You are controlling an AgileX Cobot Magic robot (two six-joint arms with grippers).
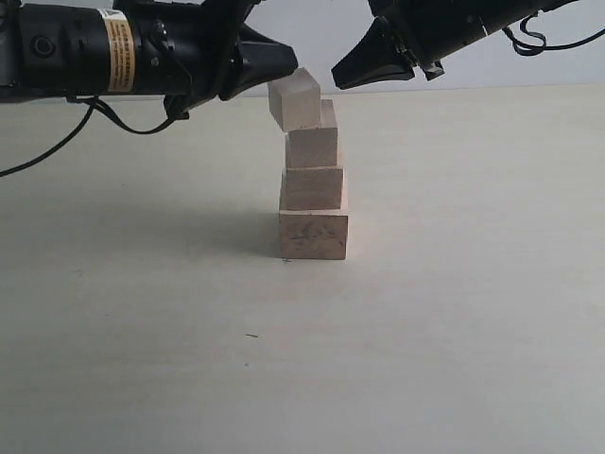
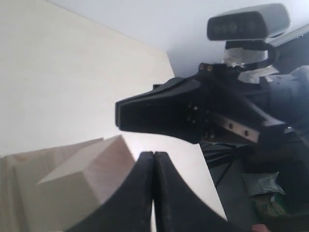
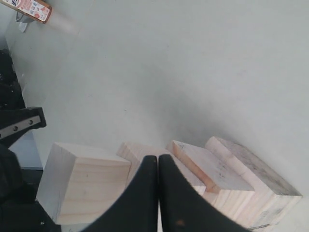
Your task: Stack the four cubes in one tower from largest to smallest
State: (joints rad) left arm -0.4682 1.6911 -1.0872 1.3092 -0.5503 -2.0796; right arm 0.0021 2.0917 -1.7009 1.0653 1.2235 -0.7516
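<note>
At upper centre of the exterior frame, I note the top cube (image 1: pixel 295 97) tilted and overhanging the tower (image 1: pixel 314 203), between my left tool (image 1: pixel 289 59) and right tool (image 1: pixel 337 78), both pressed together and empty; any nudge risks toppling it.

Yellow label (image 1: pixel 119 52) on left arm (image 1: pixel 57 45), print illegible.

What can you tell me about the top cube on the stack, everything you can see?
The top cube is plain, pale, unpainted wood with faint grain and sharp edges. It is not seated flat: it sits tilted, overhanging the left-arm side of the cube beneath and resting on that cube's upper edge. The tip of the shut left gripper is right at its upper corner, though contact is hard to confirm. The right gripper is apart from it.
</note>
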